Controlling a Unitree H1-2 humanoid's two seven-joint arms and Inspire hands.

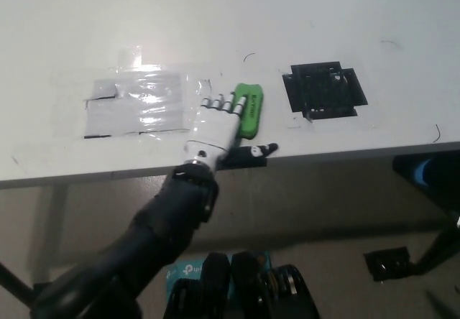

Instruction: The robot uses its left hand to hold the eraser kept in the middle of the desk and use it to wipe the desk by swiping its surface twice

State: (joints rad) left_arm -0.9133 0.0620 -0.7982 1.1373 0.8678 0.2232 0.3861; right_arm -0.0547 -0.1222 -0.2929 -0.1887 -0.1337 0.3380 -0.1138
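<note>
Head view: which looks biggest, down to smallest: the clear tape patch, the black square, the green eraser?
1. Clear tape patch.
2. Black square.
3. Green eraser, touched by the white left hand, partly covered by its fingers.
</note>
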